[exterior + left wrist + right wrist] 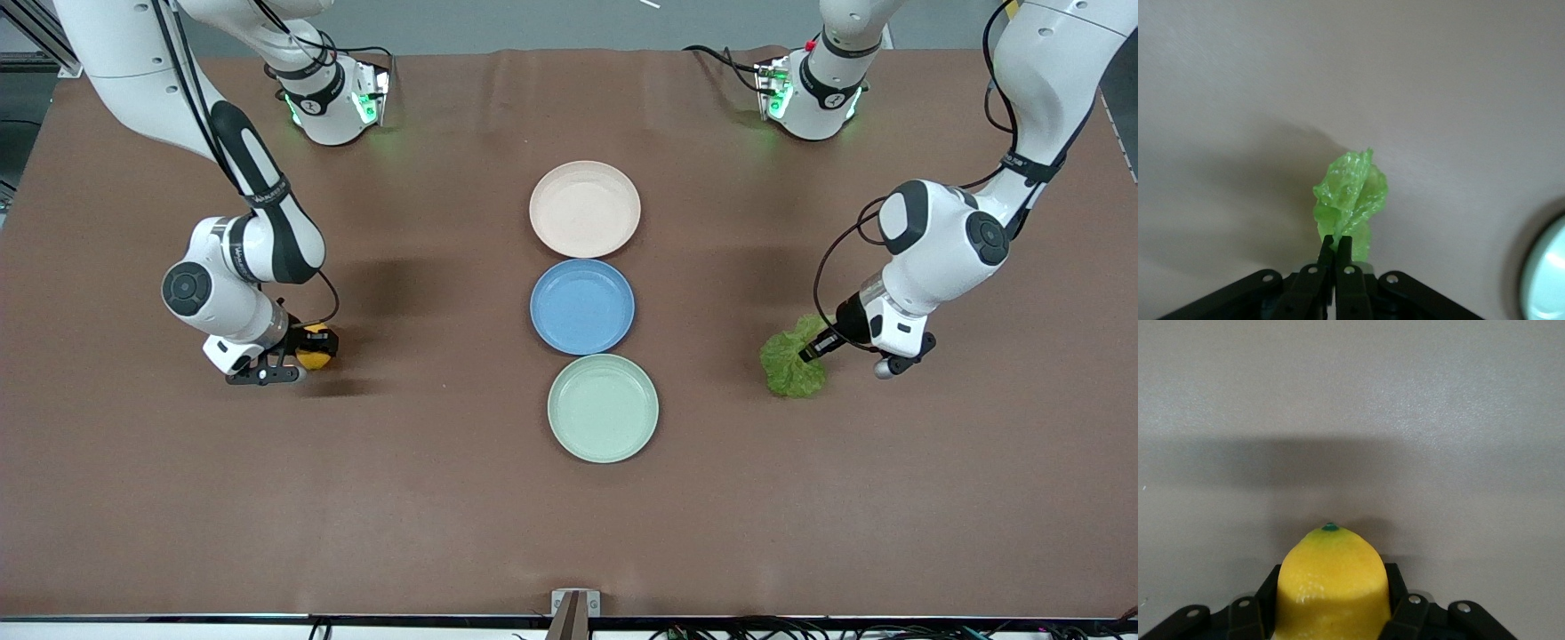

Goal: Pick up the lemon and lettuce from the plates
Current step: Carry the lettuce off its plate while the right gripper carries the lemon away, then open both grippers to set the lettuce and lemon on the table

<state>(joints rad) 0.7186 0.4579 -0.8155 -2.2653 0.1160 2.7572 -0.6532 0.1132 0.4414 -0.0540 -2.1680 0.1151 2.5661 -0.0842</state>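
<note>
My right gripper (307, 349) is shut on the yellow lemon (316, 346), low over bare table toward the right arm's end. In the right wrist view the lemon (1331, 580) fills the gap between the fingers of the right gripper (1331, 590). My left gripper (811, 353) is shut on the stem end of the crinkled green lettuce (792, 363), low over bare table toward the left arm's end. The left wrist view shows the leaf (1351, 193) pinched by the left gripper (1337, 243). The beige-pink plate (584, 209) and the mint green plate (603, 407) are both empty.
An empty blue plate (582, 306) lies between the two task plates in the middle of the brown table. The mint plate's rim shows in the left wrist view (1546, 280). The arm bases stand along the table's edge farthest from the front camera.
</note>
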